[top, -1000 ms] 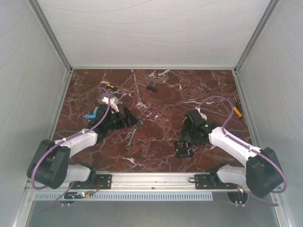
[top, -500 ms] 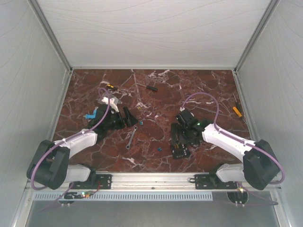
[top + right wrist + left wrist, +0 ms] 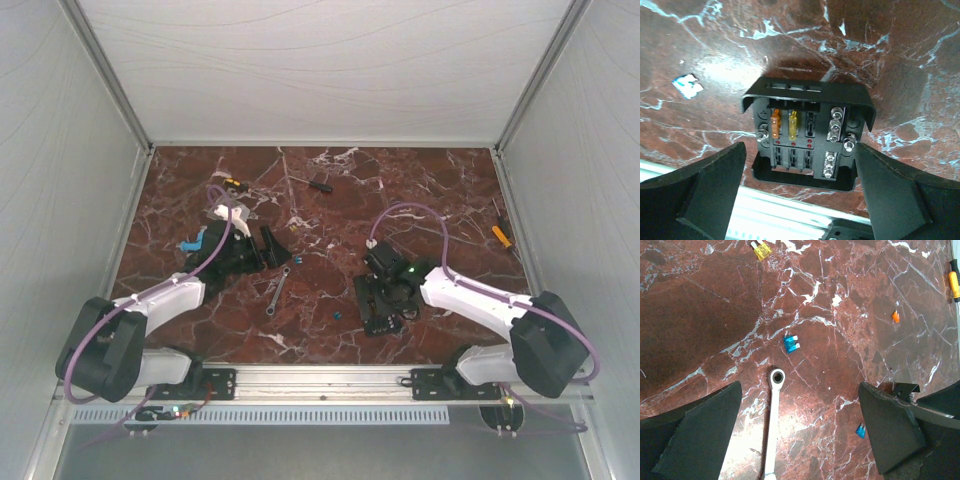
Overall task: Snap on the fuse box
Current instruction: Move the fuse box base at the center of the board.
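**Top view.** A red-brown, white-veined marble table (image 3: 330, 200) sits inside a white-walled enclosure. Both arms reach forward from the silver aluminium rail (image 3: 320, 378) at the near edge. The left gripper (image 3: 268, 245) lies left of centre. The right gripper (image 3: 378, 300) stands over the fuse box (image 3: 378, 320), a small black squarish plastic box on the table right of centre, close to the near edge. From this height the box is only a dark block with unreadable contents, and neither pair of jaws can be judged.

**Right wrist view.** This view resolves what the top view cannot.
- The box lies open side up between the two black fingers (image 3: 705, 200).
- Inside it are an orange fuse (image 3: 775, 125) and a yellow fuse (image 3: 793, 125) side by side, with silver screw terminals (image 3: 834, 125) to their right.
- The jaws are spread wide, one finger on each side of the box, and nothing is clamped. Whether the right-hand finger touches the box wall cannot be told.
- A small blue plastic piece (image 3: 688, 85) lies apart on the marble.

**Left wrist view.** The jaws are spread wide and hold nothing. Small parts that are barely legible from above show on the table below:
- a silver ring-ended wrench (image 3: 772, 425)
- a blue blade fuse (image 3: 791, 344)
- a yellow blade fuse (image 3: 762, 250)
- a small orange chip (image 3: 895, 316)
- an orange-handled screwdriver (image 3: 953, 282), at the frame edge
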`<state>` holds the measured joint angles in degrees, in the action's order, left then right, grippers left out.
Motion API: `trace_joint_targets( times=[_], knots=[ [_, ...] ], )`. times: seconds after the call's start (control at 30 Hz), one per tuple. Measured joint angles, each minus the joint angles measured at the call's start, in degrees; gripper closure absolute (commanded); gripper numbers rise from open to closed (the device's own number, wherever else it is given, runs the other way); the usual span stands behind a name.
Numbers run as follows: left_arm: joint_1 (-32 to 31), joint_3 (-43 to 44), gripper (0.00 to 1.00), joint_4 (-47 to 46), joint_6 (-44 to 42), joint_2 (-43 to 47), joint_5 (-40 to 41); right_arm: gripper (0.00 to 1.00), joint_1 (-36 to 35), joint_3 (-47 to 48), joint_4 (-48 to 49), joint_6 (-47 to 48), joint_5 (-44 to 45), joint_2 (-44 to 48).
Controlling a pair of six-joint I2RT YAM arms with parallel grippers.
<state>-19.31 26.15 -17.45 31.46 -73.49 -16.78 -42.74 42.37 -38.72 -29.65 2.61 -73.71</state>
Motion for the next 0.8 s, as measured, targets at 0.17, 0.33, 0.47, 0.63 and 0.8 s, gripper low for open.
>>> trace_joint_targets(
  times=[0.17,0.33,0.47,0.63,0.8],
  knots=[
    [0.0,-0.02,0.0,-0.02,0.0,0.02,0.0,0.19,-1.03,-0.66,-0.04,0.0,0.81,-2.34],
    [0.0,-0.02,0.0,0.0,0.0,0.02,0.0,0.24,-1.42,-0.5,0.0,0.0,2.1,-3.61],
    [0.0,-0.02,0.0,0.0,0.0,0.07,0.0,0.3,-1.57,0.44,-0.44,0.09,2.95,-5.09],
    [0.0,-0.02,0.0,0.0,0.02,0.28,0.02,0.31,-1.62,4.2,1.31,1.22,3.61,-9.62],
    [0.0,-0.02,0.0,0.0,0.04,0.83,0.02,0.3,-1.6,10.54,4.55,3.34,4.92,-16.61]
  ],
)
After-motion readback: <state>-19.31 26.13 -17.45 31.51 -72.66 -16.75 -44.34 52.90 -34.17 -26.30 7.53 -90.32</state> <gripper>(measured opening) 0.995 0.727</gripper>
